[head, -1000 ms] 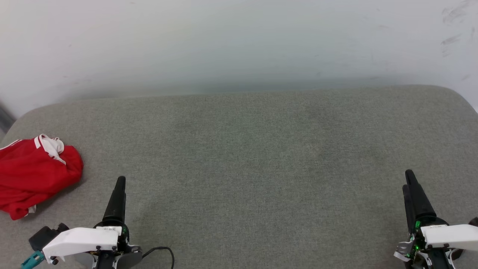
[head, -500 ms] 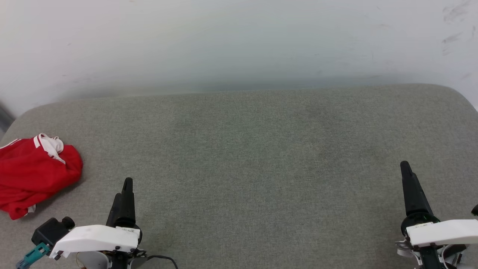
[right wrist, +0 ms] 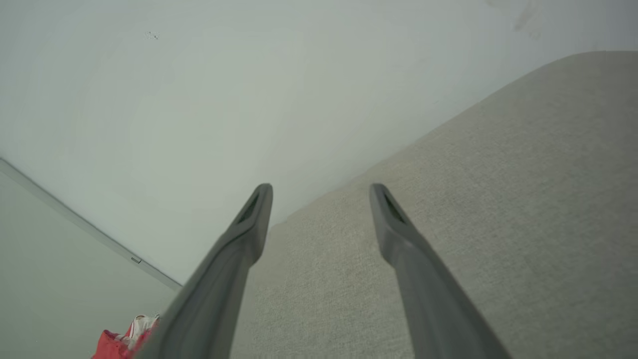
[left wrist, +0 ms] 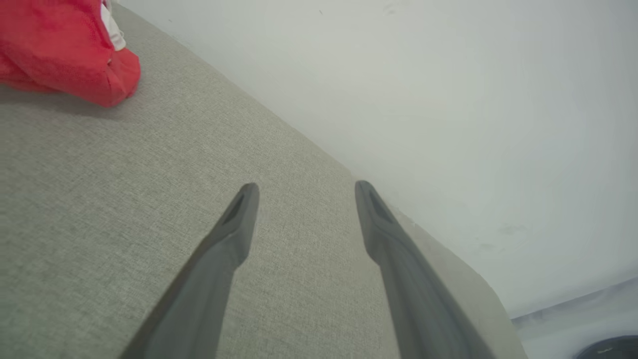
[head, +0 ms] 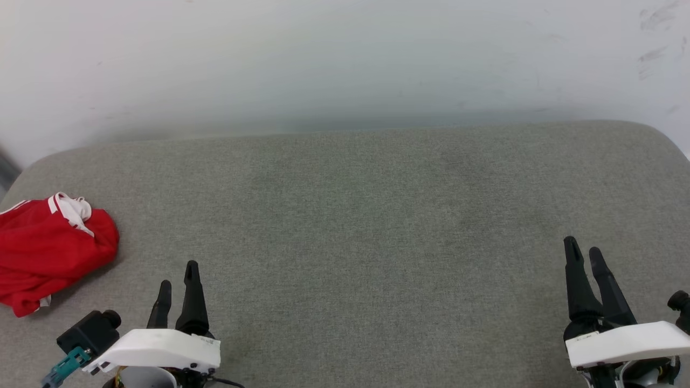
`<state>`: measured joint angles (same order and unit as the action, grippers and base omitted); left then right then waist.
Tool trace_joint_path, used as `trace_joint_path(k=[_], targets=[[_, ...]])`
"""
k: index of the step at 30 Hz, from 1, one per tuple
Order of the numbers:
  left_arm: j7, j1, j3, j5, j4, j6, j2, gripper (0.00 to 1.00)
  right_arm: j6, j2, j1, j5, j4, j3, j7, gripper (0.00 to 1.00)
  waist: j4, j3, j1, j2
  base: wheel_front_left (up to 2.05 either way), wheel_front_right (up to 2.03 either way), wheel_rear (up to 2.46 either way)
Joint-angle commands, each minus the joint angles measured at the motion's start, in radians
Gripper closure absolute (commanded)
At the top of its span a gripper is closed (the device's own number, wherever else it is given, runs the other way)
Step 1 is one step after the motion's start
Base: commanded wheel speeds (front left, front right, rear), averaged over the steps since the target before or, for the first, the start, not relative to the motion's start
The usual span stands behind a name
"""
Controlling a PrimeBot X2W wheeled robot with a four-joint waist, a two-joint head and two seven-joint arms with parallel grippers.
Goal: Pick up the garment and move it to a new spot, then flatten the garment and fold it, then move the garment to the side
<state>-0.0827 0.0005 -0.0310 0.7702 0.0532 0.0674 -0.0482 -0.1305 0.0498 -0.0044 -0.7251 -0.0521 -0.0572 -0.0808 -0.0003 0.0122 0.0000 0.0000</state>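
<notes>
A wide grey upholstered surface (head: 377, 215) with rounded far corners carries everything, and a pale wall (head: 345, 64) stands just behind its far edge. The garment (head: 48, 253) is a bright red T-shirt. It lies crumpled in a heap at the left edge of the surface, about midway between the front and the far edge, and the left border of the head view cuts part of it. A white piece with red stripes sits on top of the heap.

The left gripper (head: 177, 274) is above the front part of the surface, on the left side. Its two dark fingers stand clearly apart; they hold nothing and touch nothing. The garment is near it, to its left and a little farther back, with bare grey fabric between them. In the left wrist view the garment (left wrist: 60, 50) is at the upper left corner, away from the fingertips.

The right gripper (head: 582, 245) is near the front right corner of the surface. Its fingers are also spread apart and empty. It is well apart from the garment, which the right wrist view shows as a small red patch (right wrist: 117, 341) far behind the fingers.
</notes>
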Motion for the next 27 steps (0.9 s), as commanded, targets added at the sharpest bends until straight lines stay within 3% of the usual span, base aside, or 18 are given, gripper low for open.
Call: trace_joint_path(k=[1, 15, 27], targets=[[-0.012, 0.006, 0.011, -0.047, -0.021, 0.009, -0.005, 0.0, 0.0, 0.002, 0.0, 0.048, 0.022, 0.003, -0.013, 0.0, 0.0, -0.001, 0.0, 0.0, 0.0, 0.0, 0.0], [-0.054, 0.042, 0.058, -0.223, -0.044, 0.044, -0.02, 0.0, 0.0, 0.001, 0.034, 0.225, 0.032, 0.009, -0.055, 0.0, -0.001, -0.006, 0.0, 0.0, 0.0, 0.0, 0.0], [-0.084, 0.062, 0.084, -0.341, -0.059, 0.039, -0.026, 0.0, 0.0, 0.001, 0.053, 0.352, 0.053, 0.019, -0.086, 0.0, 0.001, -0.007, 0.0, 0.0, 0.0, 0.0, 0.0]])
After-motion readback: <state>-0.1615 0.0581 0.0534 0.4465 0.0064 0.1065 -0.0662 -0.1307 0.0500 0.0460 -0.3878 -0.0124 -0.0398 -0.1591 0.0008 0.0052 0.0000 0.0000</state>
